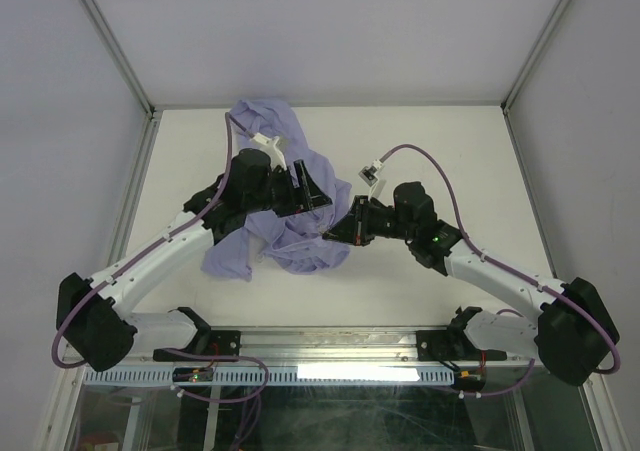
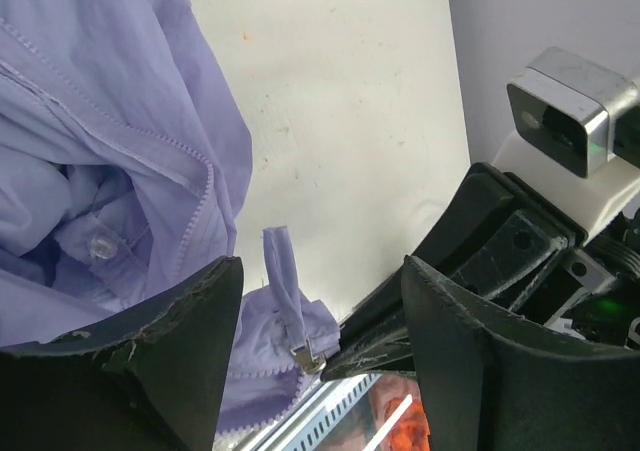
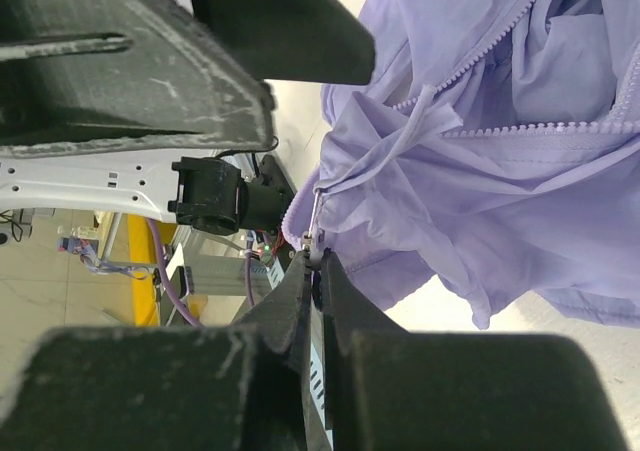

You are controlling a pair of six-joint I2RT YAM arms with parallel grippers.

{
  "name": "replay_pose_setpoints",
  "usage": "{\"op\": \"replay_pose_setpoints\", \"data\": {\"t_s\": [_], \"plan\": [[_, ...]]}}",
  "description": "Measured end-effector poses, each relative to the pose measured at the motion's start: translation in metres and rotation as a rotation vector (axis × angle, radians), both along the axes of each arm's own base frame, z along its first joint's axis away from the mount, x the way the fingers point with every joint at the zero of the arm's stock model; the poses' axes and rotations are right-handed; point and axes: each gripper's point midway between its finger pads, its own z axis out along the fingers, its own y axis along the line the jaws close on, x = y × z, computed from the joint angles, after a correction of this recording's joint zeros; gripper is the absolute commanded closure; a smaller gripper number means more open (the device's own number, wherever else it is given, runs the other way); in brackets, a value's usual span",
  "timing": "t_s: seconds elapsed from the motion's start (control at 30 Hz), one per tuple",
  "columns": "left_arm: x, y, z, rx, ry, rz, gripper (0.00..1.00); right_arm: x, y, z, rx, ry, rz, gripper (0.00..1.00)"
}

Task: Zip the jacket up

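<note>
The lavender jacket [image 1: 285, 233] lies crumpled in the middle of the table, unzipped, its zipper teeth [image 2: 190, 216] showing in the left wrist view. My right gripper [image 1: 328, 235] is shut on the metal zipper slider [image 3: 314, 239] at the jacket's lower hem. The slider [image 2: 308, 356] and its fabric pull tab [image 2: 280, 276] also show in the left wrist view. My left gripper [image 1: 312, 193] is open, hovering over the jacket just above the slider, its fingers [image 2: 170, 351] wide apart with nothing between them. The jacket [image 3: 500, 171] hangs bunched beyond the right fingertips [image 3: 300, 291].
The white table [image 1: 450, 151] is walled by grey panels with metal posts at the back corners [image 1: 150, 106]. A metal rail [image 1: 330, 371] runs along the near edge between the arm bases. The two wrists are close together.
</note>
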Motion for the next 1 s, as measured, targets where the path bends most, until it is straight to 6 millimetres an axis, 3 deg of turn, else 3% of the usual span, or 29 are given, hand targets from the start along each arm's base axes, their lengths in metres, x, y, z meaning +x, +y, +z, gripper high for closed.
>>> {"op": "replay_pose_setpoints", "data": {"t_s": [0.4, 0.6, 0.7, 0.83, 1.0], "plan": [[0.005, -0.018, -0.036, 0.04, 0.118, -0.07, 0.49, 0.0, 0.0, 0.0, -0.003, -0.011, 0.003, 1.0], [0.004, -0.021, -0.043, 0.045, 0.136, -0.086, 0.58, 0.0, 0.0, -0.001, -0.005, -0.014, 0.004, 1.0], [0.003, -0.024, -0.04, 0.034, 0.133, -0.1, 0.72, 0.0, 0.0, -0.001, -0.005, -0.014, 0.004, 1.0], [0.005, -0.026, -0.038, 0.024, 0.124, -0.107, 1.0, 0.0, 0.0, -0.001, -0.006, -0.014, 0.004, 1.0], [0.008, -0.023, -0.032, 0.017, 0.09, -0.083, 1.0, 0.0, -0.002, -0.002, -0.006, -0.016, -0.001, 1.0]]}}
